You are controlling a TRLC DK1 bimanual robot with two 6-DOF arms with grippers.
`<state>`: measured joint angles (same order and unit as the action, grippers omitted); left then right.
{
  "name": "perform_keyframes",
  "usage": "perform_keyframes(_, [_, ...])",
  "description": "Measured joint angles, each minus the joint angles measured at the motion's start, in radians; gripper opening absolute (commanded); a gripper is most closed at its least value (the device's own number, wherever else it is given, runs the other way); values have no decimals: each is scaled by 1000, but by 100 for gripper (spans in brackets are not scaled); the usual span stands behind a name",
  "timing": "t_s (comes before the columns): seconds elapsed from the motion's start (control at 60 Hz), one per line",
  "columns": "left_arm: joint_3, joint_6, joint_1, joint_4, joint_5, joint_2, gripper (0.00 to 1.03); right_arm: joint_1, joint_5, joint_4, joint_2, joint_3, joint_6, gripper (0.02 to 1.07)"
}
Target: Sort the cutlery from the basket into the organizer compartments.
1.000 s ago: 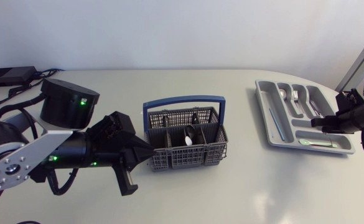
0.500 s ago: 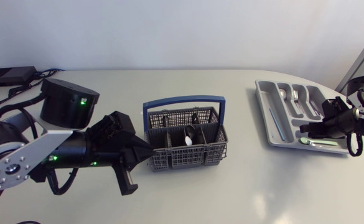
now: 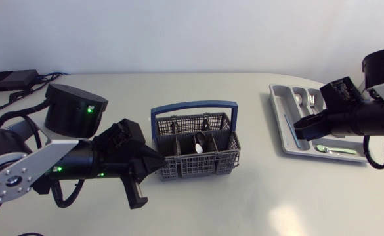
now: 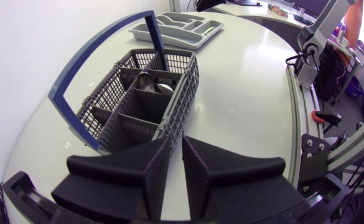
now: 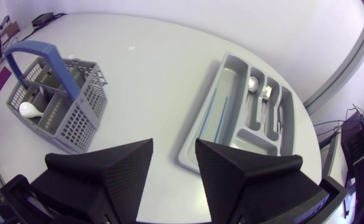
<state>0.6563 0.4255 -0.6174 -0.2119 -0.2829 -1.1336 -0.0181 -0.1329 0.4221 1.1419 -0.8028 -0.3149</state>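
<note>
- One basket (image 3: 198, 168) is set on the bench (image 3: 277, 196), two spoons (image 3: 199, 148) seen inside.
- One organizer (image 3: 280, 124) is seen.
- Left gripper (image 3: 156, 163) is clenched empty; right gripper (image 3: 299, 128) is released.

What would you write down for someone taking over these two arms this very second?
Left gripper: shut, empty, right beside the basket.
Right gripper: open, empty, above the table by the organizer side that faces the basket.
Done: a sorted spoon, a fork and a pale green piece lie in the organizer.
Left: the basket spoon sits in the middle compartment; the other compartments are hard to see into.
</note>
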Motion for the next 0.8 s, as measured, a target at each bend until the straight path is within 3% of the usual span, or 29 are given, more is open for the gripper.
perform_keyframes(0.133, [26,-52,-21,0,0,-14,17,122,17,8,-31,31,31,54])
perform_keyframes(0.35, [99,-119,-80,-21,0,-61,19,205,27,22,-58,50,65,54])
perform_keyframes(0.583, [127,-126,-87,-23,0,-92,19,385,25,23,-111,50,92,54])
perform_keyframes(0.8, [129,-131,-93,-23,0,-113,19,524,39,-61,-39,43,110,54])
